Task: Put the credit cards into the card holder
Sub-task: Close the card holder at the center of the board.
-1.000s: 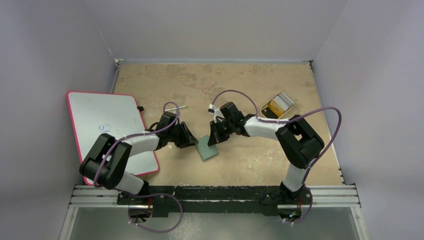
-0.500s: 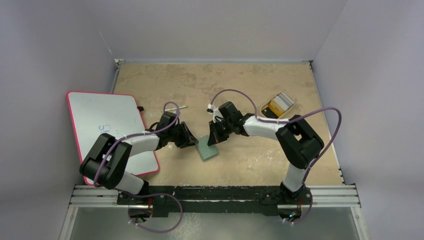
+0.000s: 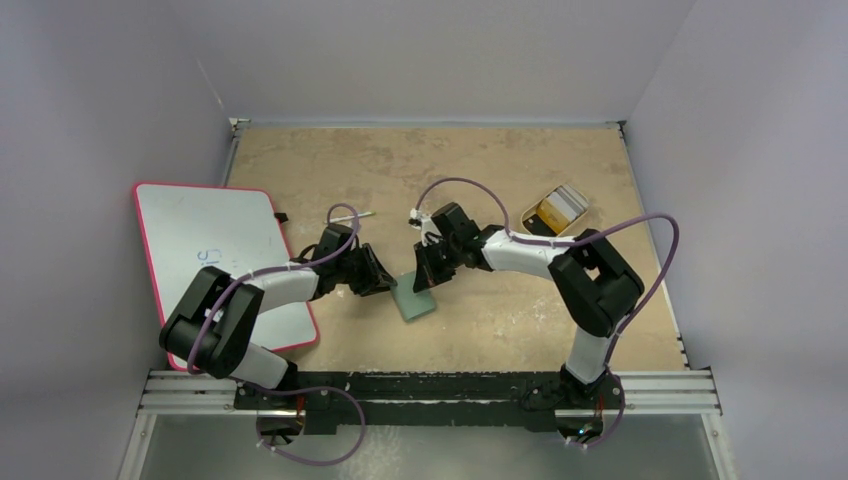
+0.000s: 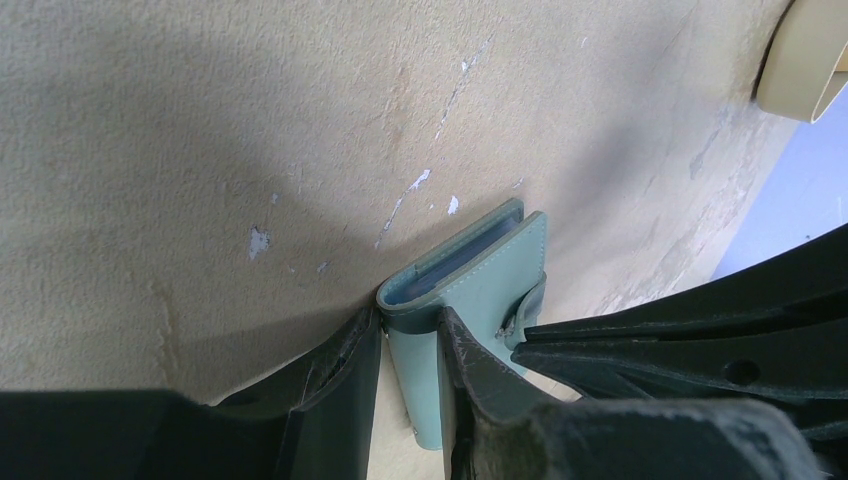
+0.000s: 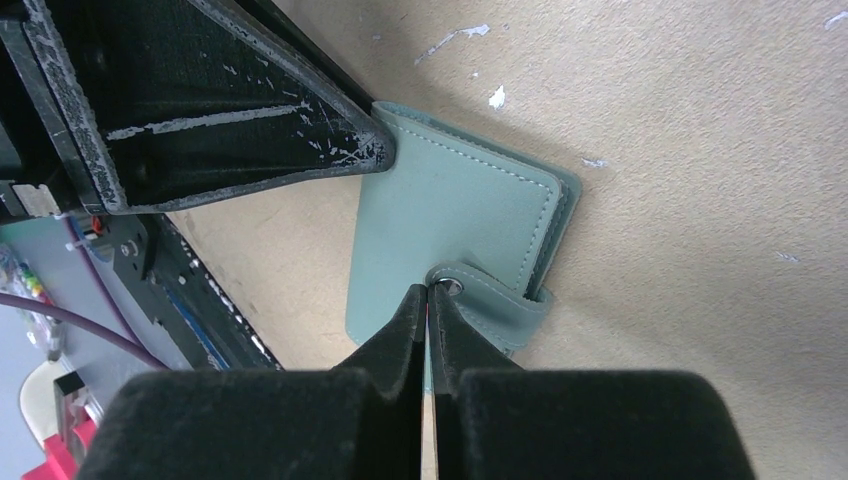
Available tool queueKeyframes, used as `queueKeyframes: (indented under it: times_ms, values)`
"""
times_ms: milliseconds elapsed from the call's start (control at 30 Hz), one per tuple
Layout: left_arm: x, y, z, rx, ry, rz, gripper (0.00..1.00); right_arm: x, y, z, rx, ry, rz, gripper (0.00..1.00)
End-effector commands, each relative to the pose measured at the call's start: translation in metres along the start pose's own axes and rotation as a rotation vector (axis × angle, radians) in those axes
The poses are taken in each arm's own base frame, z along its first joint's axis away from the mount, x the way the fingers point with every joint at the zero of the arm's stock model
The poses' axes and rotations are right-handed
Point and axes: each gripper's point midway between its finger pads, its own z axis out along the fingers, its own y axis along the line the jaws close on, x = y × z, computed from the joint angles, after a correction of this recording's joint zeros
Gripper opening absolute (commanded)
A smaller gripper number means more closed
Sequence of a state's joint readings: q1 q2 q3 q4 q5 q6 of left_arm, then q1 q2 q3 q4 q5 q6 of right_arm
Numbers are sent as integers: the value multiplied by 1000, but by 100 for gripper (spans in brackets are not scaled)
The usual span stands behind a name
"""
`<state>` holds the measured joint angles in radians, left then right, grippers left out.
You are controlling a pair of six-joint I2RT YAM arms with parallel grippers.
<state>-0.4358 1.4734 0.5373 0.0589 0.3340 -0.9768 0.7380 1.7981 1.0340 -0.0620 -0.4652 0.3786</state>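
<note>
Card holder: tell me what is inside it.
The card holder is folded shut. Only pale pocket edges show along one side; whatever the pockets hold is covered.

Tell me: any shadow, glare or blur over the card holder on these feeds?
Top external: even light, no glare, sharp, but the card holder is small and partly covered. Left wrist: broad shadows dim the table; the left tool is soft, the holder crisp. Right wrist: the right tool is a dark blur at the bottom; holder well lit, sharp.
</note>
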Motion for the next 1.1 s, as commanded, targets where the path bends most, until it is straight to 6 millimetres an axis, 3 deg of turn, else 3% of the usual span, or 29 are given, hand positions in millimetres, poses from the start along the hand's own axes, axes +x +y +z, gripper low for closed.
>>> queueKeyframes:
  times_ms: [0,500,1067]
  values:
    - [-13,-20,0,57,-28,22,26,-1,-3,-2,47,20,-34,0]
    - [-13,-19,1,53,-26,18,26,10,3,6,71,103,-92,0]
    - [-17,-20,2,36,-35,2,26,49,-23,15,245,202,-81,0]
